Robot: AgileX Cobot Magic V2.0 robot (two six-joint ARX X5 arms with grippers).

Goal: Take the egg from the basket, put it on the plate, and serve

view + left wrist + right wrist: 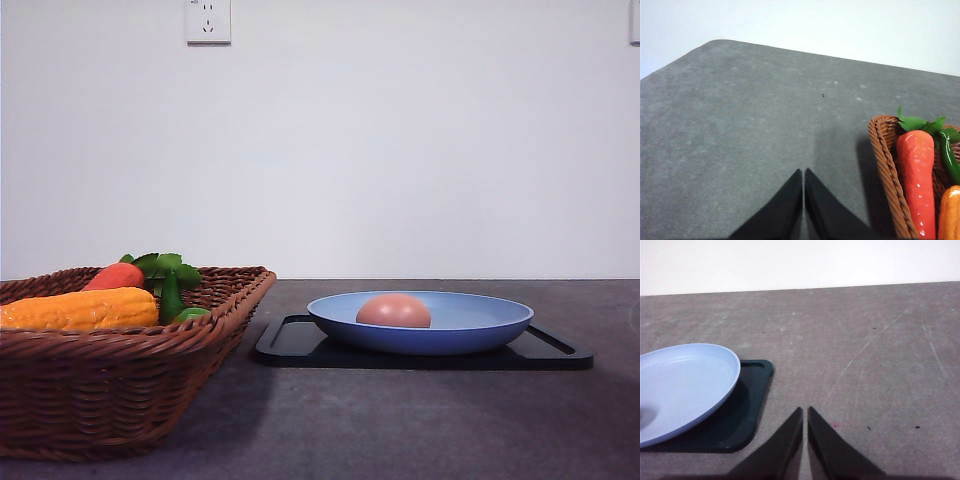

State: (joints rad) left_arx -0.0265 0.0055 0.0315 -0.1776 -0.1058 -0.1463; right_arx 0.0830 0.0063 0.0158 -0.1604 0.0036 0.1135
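The egg lies in the light-blue plate, a little toward the plate's left side, and the plate sits on a flat black tray on the grey worktop. The wicker basket stands at the worktop's left front, just beside the tray's left edge, and holds a corn cob, a carrot with green leaves and a green vegetable (too hidden to name).

In the left wrist view the left gripper hangs over bare worktop beside the basket's braided rim, its dark fingers pressed together with nothing between them. In the right wrist view the right gripper is likewise closed and empty, over bare worktop near the tray's corner, apart from the plate.
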